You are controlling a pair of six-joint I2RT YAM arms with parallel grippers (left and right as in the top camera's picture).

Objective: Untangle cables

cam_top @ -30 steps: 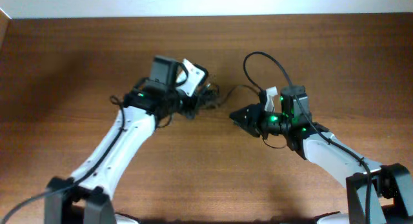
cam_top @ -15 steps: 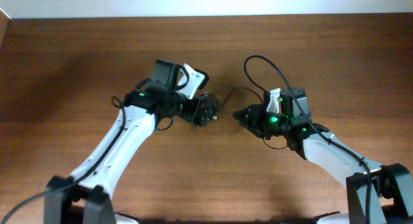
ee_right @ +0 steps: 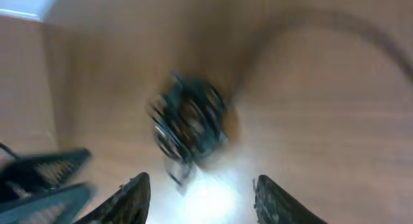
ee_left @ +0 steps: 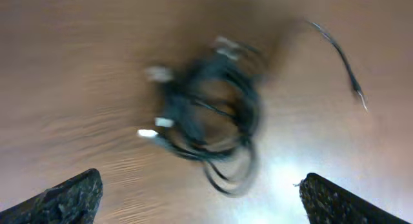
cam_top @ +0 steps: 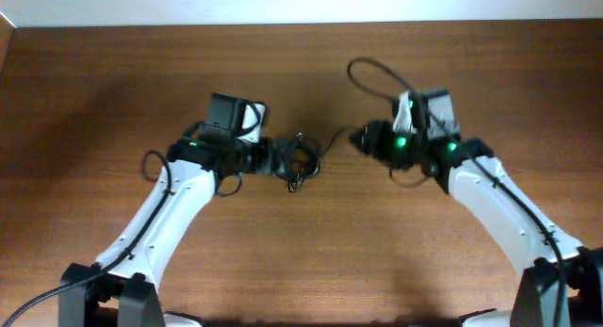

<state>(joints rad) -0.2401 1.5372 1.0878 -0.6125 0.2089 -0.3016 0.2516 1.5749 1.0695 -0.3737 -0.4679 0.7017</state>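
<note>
The cables [cam_top: 301, 161] lie as one tangled black bundle on the wooden table between my two arms. In the left wrist view the cables [ee_left: 208, 115] are blurred, with pale plug ends at their left side and one strand trailing to the upper right. My left gripper [cam_top: 277, 157] is just left of the bundle and its jaws are open and hold nothing; both fingertips [ee_left: 68, 197] sit wide apart. My right gripper [cam_top: 359, 138] is to the right of the bundle, also open and empty. In the right wrist view the cables [ee_right: 191, 124] lie ahead of its fingers [ee_right: 128, 199].
A thicker black cable [cam_top: 377, 73] of the right arm loops above its wrist. The table [cam_top: 301, 252] is brown wood with a pale wall strip along its far edge. My left gripper's fingers [ee_right: 40, 179] show at the lower left of the right wrist view.
My left gripper has opened, let go of the bundle and drawn back to the left. The right gripper has opened wider and moved toward the far side. The bundle now rests between them.
</note>
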